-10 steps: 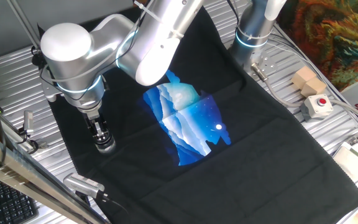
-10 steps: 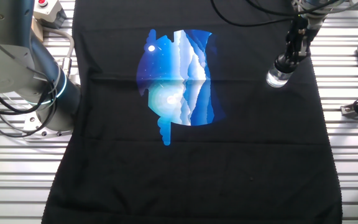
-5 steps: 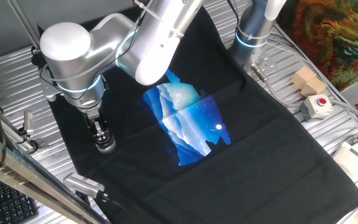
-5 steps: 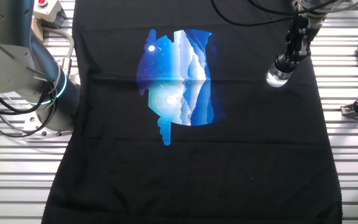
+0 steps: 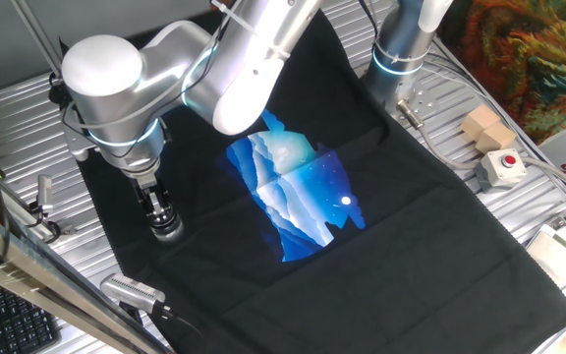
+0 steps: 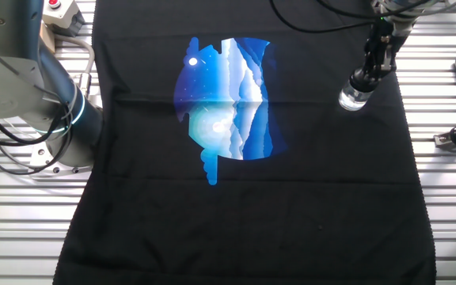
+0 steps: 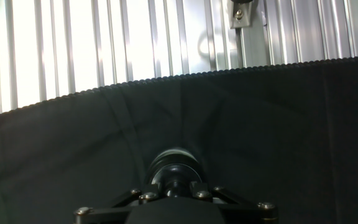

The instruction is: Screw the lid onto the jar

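One big black cloth (image 5: 381, 246) covers most of the metal table (image 6: 22, 237). It has a blue mountain picture (image 6: 226, 107) in the middle. The silver robot arm (image 5: 204, 69) bends down to the cloth's edge, far from the picture. Its gripper (image 5: 159, 212) points straight down with its fingers close together, pinching the lid (image 6: 362, 79). The lid sits on top of the jar (image 6: 353, 98). The small shiny jar hangs upright above the cloth, near the edge. A small box with a red button (image 5: 502, 166) sits on the table, off the cloth.
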`<move>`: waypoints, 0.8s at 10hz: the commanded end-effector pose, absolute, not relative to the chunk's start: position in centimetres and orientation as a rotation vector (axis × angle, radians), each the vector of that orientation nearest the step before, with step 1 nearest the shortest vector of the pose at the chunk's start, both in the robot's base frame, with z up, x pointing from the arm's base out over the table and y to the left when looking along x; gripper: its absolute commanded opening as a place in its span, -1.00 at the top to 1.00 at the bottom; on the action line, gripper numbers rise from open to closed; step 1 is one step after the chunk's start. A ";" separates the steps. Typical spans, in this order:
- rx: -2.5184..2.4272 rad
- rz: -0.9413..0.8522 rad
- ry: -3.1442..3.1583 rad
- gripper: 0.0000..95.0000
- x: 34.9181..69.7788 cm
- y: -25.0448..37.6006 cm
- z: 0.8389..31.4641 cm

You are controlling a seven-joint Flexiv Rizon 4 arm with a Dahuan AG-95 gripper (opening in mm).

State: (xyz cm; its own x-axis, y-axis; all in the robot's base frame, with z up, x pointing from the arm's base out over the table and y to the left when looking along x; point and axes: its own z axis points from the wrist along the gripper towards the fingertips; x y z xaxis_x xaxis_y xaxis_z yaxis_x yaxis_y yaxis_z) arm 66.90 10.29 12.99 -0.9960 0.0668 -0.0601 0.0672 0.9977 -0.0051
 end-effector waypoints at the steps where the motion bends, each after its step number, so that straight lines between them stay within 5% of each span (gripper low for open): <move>1: 0.102 -0.014 3.077 1.00 66.9 10.3 13.0; 8: 0.103 -0.027 3.065 1.00 66.9 10.4 12.6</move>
State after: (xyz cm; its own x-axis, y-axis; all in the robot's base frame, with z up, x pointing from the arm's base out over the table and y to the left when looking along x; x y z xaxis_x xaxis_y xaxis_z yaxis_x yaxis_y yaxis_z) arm 66.88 10.37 12.49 -0.9950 0.0662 -0.0753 0.0676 0.9976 -0.0161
